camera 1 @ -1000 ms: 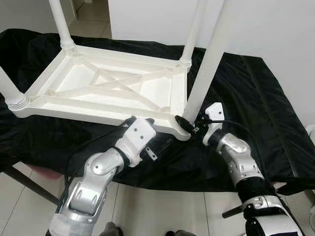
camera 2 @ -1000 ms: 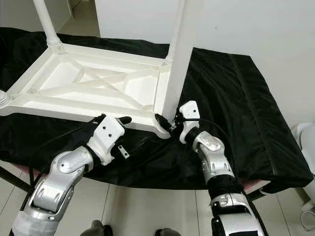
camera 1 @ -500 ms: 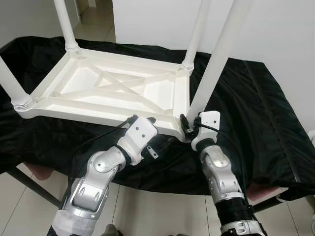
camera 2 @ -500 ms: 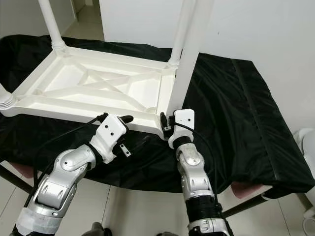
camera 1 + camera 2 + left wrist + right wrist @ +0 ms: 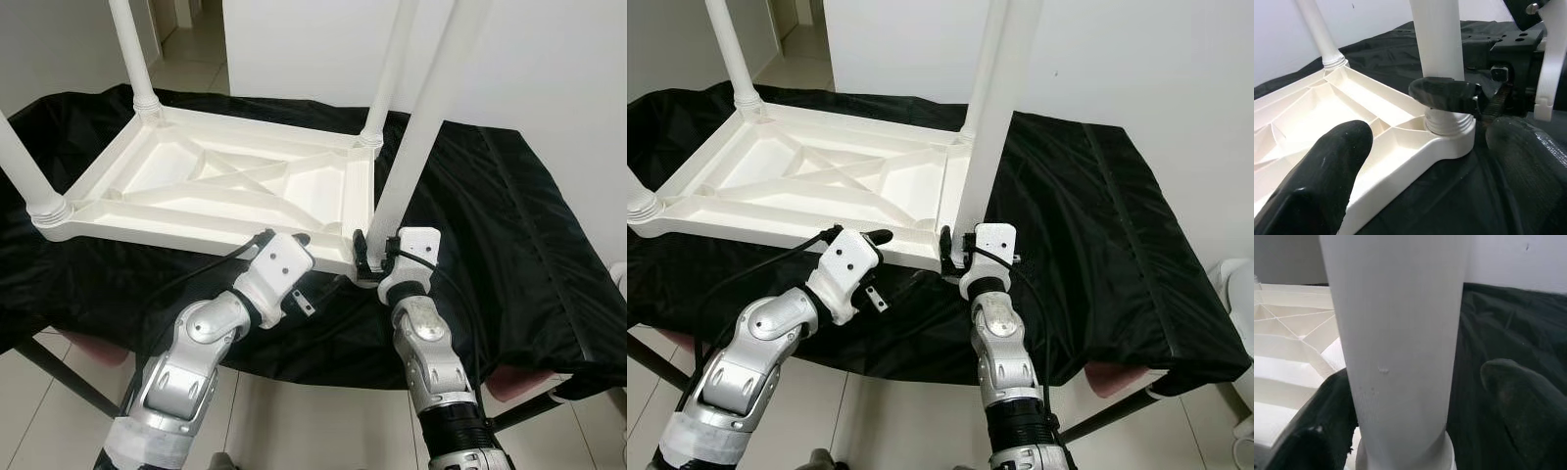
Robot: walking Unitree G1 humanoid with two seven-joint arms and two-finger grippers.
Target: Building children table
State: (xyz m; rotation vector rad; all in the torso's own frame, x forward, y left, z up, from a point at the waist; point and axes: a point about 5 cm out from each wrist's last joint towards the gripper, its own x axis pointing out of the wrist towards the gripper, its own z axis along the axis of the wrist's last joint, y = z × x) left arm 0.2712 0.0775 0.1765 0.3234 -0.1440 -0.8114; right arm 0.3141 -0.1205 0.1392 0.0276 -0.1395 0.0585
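1. Children's table point(image 5: 225, 191) lies upside down on a black cloth point(image 5: 490, 215) over a bench; three legs stand in their corner sockets, and the fourth leg point(image 5: 411, 157) stands in the near right one.
2. Right gripper point(image 5: 1449, 95) has swung from a slanted reach to straight below that leg — now open round its base, probably for twisting it home.
3. Left gripper point(image 5: 284, 245) (fingers apart) straddles the near rim.
4. No containers here.
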